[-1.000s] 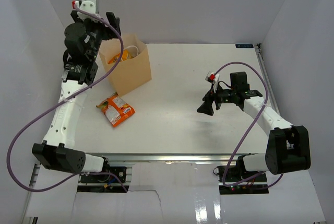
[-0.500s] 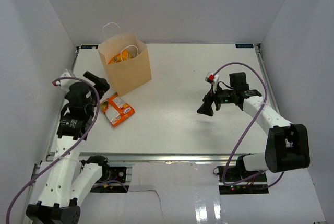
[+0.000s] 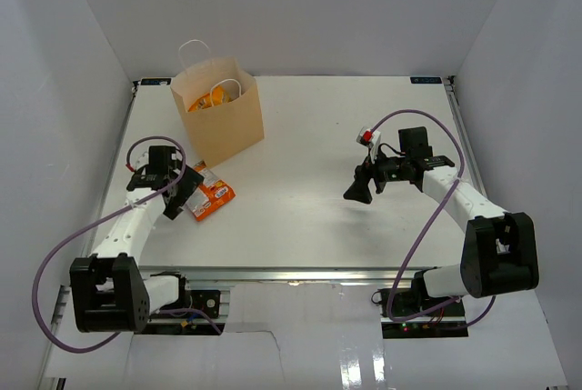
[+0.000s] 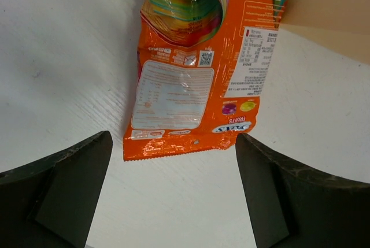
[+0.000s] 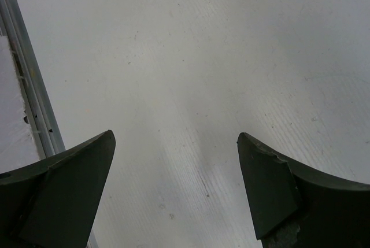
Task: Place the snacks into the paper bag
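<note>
Hovering low at the left of the table (image 3: 309,135), the left gripper (image 3: 178,193) is standing wide open, gripping nothing, its jaws straddling an orange packet (image 4: 191,86) that is lying flat near the paper bag (image 3: 229,128). The right gripper (image 3: 357,192) is hanging open and empty, well apart to the right. Orange snacks (image 3: 213,97) are showing inside the upright bag.

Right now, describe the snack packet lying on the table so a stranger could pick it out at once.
Start at the tan paper bag standing at the far left of the white table. Just in front of it, toward the arms, an orange foil packet lies flat. Unlike the snacks inside the bag, it sits out in the open, with the left gripper poised open at its left end.
</note>
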Robot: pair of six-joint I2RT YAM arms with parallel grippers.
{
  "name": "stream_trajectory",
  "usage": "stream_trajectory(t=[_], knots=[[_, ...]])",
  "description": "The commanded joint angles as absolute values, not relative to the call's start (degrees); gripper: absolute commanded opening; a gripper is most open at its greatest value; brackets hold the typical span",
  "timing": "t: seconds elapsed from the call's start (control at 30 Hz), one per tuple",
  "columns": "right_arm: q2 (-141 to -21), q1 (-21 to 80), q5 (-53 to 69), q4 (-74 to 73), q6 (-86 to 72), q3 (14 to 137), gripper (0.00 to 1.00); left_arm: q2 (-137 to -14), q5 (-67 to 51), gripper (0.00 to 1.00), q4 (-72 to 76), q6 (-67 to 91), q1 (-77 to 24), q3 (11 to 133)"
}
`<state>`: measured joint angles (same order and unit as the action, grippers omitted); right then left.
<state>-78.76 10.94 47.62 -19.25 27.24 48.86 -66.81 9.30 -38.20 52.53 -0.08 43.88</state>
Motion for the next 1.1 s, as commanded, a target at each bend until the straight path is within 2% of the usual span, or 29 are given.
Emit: stream_trajectory(t=[0.0, 0.17, 0.43, 0.6, 0.63, 0.8, 1.0, 1.07], knots=[[-77.8, 11.0, 47.3, -19.2, 27.8, 48.4, 0.92, -70.0, 7.0, 0.98, -35.8, 49.0, 2.6, 44.7], [-77.4, 11.0, 46.8, -19.2, 27.8, 48.3, 0.92, -75.6, 4.4, 0.95, -30.6, 46.2, 5.1, 42.5], [-77.8, 11.0, 47.1, -19.5, 27.8, 48.4, 0.92, -80.8, 0.1, 0.81, -23.3, 40.6, 6.5, 42.9], [-77.7, 11.0, 47.2, -19.6, 27.8, 48.4, 0.92, -80.1, -2.0, 0.58, -22.1, 39.9, 8.3, 41.2], [-77.6, 11.0, 47.1, -19.6, 27.8, 48.4, 0.92, -79.5, -2.6, 0.51, -21.8, 40.2, 8.7, 40.2], [-77.6, 11.0, 47.5, -19.5, 27.8, 48.4, 0.92, -77.4, -5.5, 0.37, -20.0, 40.2, 11.2, 36.5], [-77.6, 11.0, 47.5, -19.6, 27.8, 48.4, 0.92, -72.9, -11.3, 0.01, -18.9, 36.8, 13.3, 35.2], [-77.6, 11.0, 47.6, -19.6, 27.7, 48.5, 0.92, -70.6, -12.9, 0.00, -19.5, 34.9, 13.4, 36.4]])
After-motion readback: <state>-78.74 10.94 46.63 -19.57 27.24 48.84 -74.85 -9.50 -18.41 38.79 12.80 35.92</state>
